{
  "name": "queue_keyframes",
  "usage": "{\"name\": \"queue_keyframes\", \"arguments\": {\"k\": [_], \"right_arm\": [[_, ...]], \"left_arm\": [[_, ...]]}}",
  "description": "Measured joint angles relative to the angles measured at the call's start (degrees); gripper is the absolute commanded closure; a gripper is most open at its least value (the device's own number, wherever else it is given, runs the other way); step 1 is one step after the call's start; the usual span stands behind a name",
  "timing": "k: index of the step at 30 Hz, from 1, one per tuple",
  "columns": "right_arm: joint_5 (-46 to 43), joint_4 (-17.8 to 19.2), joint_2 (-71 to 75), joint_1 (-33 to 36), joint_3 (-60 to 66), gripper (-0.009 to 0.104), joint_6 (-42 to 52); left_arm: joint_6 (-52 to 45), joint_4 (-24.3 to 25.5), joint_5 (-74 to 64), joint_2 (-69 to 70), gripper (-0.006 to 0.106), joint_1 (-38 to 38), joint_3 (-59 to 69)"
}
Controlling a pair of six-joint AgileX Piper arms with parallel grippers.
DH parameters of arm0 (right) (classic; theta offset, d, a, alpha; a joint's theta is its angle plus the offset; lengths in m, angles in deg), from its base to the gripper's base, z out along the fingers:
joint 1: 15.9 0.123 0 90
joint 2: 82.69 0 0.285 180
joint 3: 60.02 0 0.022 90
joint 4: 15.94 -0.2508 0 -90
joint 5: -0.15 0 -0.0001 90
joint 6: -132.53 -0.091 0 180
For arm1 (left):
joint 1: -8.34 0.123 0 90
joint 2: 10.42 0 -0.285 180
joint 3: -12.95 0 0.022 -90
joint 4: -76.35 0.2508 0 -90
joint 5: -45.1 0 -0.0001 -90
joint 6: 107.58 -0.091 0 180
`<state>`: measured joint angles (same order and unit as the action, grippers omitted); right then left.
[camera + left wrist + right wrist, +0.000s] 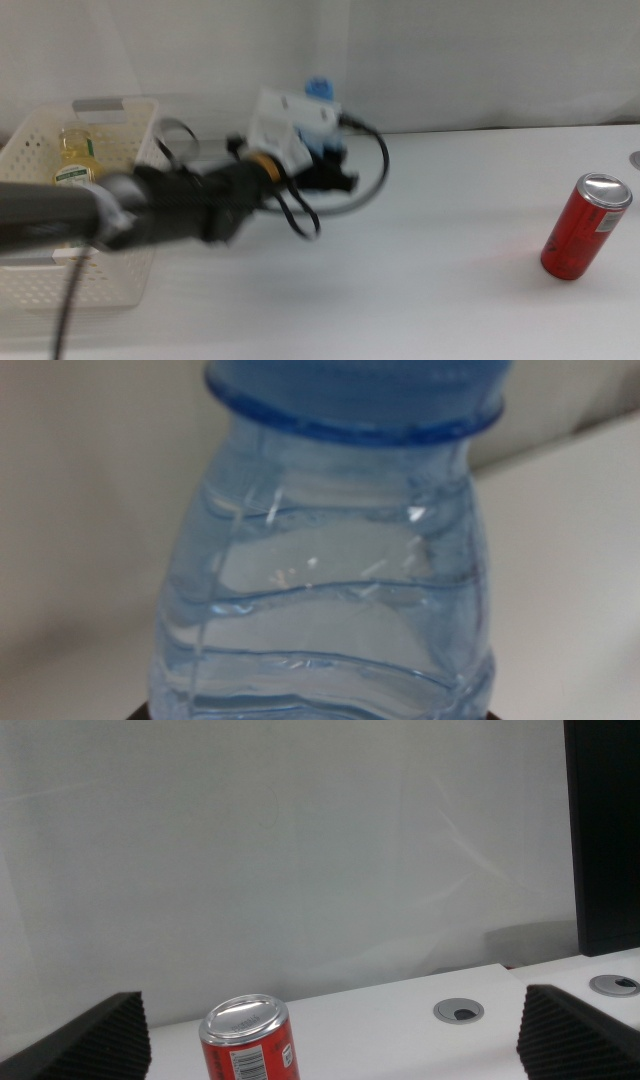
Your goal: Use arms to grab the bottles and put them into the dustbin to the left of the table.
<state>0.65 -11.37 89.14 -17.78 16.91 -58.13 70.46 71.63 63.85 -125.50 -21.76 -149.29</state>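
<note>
My left arm reaches in from the left of the middle view, blurred. Its gripper (335,165) is shut on the small clear water bottle (330,590), whose blue cap (319,88) peeks out behind the wrist camera. In the left wrist view the bottle fills the middle of the picture. The white perforated dustbin (40,270) stands at the table's left end, and the bottle of yellow liquid (76,158) stands upright inside it. A red can (585,226) stands at the right on the white table (430,290). My right gripper (330,998) is open, with the red can (250,1040) a little way ahead of it.
A black cable (375,170) loops off the left wrist over the table. A black screen edge (602,830) rises at the far right, with two round grommets (458,1011) in the tabletop near it. A white curtain hangs behind the table.
</note>
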Motion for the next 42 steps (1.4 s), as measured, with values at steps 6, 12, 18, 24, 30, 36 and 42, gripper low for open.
{"name": "queue_keyframes", "arguments": {"k": [6, 12, 18, 24, 30, 36, 42], "right_arm": [[0.00, 0.00, 0.00, 0.00, 0.00, -0.008, 0.00], [0.00, 0.00, 0.00, 0.00, 0.00, -0.008, 0.00], [0.00, 0.00, 0.00, 0.00, 0.00, -0.008, 0.00], [0.00, 0.00, 0.00, 0.00, 0.00, -0.008, 0.00], [0.00, 0.00, 0.00, 0.00, 0.00, -0.008, -0.15], [0.00, 0.00, 0.00, 0.00, 0.00, -0.008, -0.15], [0.00, 0.00, 0.00, 0.00, 0.00, -0.008, -0.15]], "left_arm": [[-4.34, 0.00, -17.27, 10.88, 0.103, 5.25, -7.91], [-4.49, 0.10, -35.28, 18.79, 0.103, 12.11, -14.78], [-0.43, 1.53, -54.44, 24.56, 0.103, 22.88, -18.59], [6.87, 10.18, -66.86, 24.68, 0.103, 30.07, -18.93], [9.40, 12.09, -68.49, 21.20, 0.103, 32.85, -19.06], [9.61, 11.80, -68.71, 14.46, 0.103, 32.85, -19.06], [9.61, 10.66, -68.61, 7.28, 0.103, 32.85, -19.06]]}}
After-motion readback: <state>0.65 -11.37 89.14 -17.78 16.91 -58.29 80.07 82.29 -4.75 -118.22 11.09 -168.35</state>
